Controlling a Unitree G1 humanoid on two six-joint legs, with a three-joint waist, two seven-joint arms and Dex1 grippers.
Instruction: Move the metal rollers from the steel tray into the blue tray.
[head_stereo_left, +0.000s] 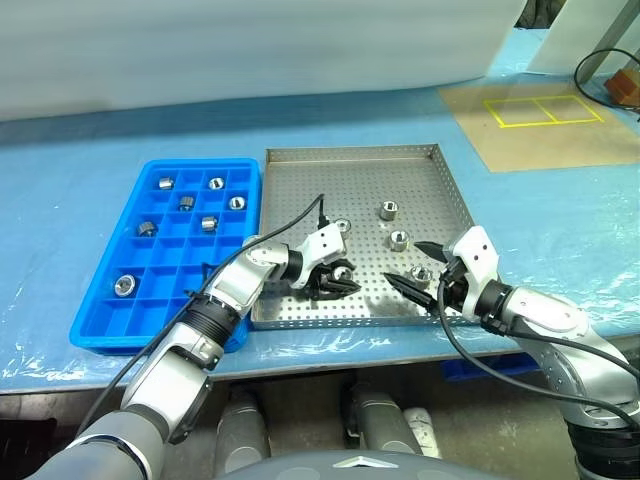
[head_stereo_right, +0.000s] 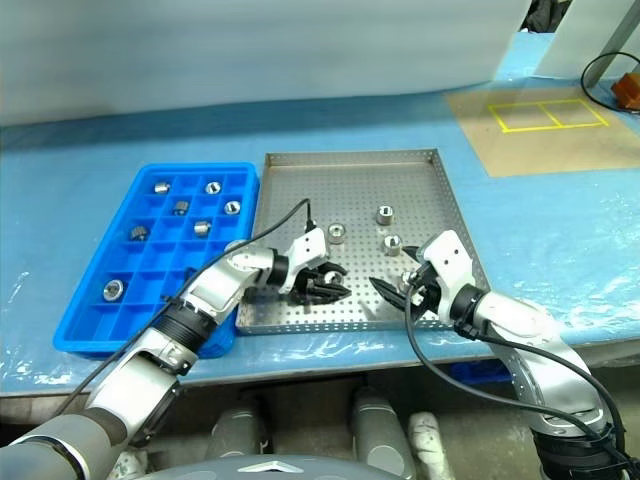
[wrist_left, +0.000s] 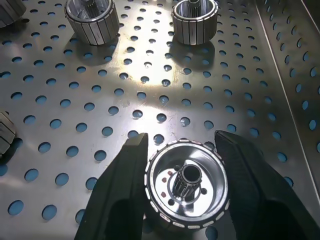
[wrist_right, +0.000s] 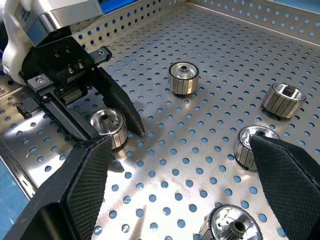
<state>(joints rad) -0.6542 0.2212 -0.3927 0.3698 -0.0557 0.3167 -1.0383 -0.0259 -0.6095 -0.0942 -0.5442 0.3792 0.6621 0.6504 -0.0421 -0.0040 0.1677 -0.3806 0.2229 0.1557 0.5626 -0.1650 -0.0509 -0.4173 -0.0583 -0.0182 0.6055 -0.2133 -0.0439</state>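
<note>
Pinching one of the metal rollers (wrist_left: 186, 191) between its two black fingers, the left gripper (head_stereo_left: 337, 280) reaches low over the near part of the steel tray (head_stereo_left: 300, 170), the roller standing on the perforated floor near the tray's front rim. The right gripper (head_stereo_left: 421, 268) hovers to the right of it over the tray's near right corner, its fingers spread wide and holding nothing. Four further rollers stand loose on the steel tray: one (wrist_right: 183, 78) just beyond the left gripper, one (head_stereo_left: 388, 210) farther back, one (head_stereo_left: 399, 239) at mid-tray, and one (wrist_right: 234, 226) close beside the right gripper's fingers. The blue tray (head_stereo_left: 95, 325) lies to the left, its long side touching the steel tray's left rim; seven rollers already sit in separate compartments, six in the far rows and one (head_stereo_left: 124, 285) nearer the front.
</note>
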